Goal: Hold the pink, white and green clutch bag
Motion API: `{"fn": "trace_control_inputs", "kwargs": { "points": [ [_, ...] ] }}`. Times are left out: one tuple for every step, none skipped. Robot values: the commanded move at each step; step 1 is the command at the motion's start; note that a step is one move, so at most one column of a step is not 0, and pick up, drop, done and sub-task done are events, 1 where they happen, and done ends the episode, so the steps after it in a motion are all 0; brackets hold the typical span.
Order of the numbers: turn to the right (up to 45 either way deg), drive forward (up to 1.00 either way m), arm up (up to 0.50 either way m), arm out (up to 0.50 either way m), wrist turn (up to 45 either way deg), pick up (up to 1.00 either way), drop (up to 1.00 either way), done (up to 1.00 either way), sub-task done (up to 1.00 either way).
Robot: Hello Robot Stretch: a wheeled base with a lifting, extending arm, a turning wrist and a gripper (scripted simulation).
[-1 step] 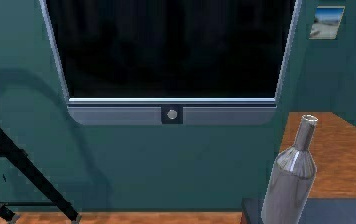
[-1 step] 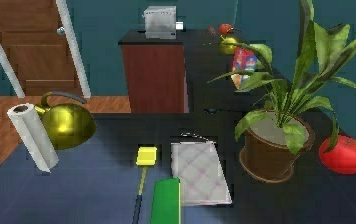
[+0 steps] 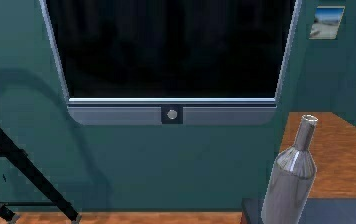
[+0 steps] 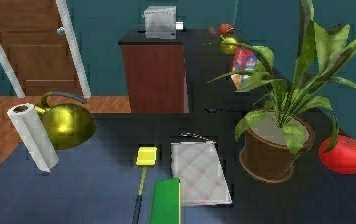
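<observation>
A small many-coloured thing [image 4: 244, 62] with pink, white and reddish patches sits on a dark surface toward the arm side view's upper right, partly behind the plant's leaves. Its shape is too small to tell as a bag. On the dark tabletop [image 4: 106, 160] near the middle lies a flat pale grey quilted piece [image 4: 199, 170] with a small dark part at its far end.
The tabletop also carries a paper towel roll [image 4: 32, 136], a golden kettle [image 4: 66, 124], a yellow-headed brush [image 4: 146, 160], a green strip [image 4: 167, 200], a potted plant [image 4: 276, 140] and a red fruit [image 4: 344, 155]. A cabinet with a toaster [image 4: 160, 22] and a wooden door [image 4: 41, 45] stand behind. The forward view has a dark screen [image 3: 171, 50], a silver bottle [image 3: 291, 175] and a wooden table [image 3: 336, 150].
</observation>
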Motion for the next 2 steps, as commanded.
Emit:
{"fn": "trace_control_inputs", "kwargs": {
  "points": [
    [0.0, 0.00, 0.38, 0.00, 0.0, 0.00, 0.00, 0.00, 0.00],
    [0.0, 0.00, 0.00, 0.02, 0.0, 0.00, 0.00, 0.00, 0.00]
  ]
}}
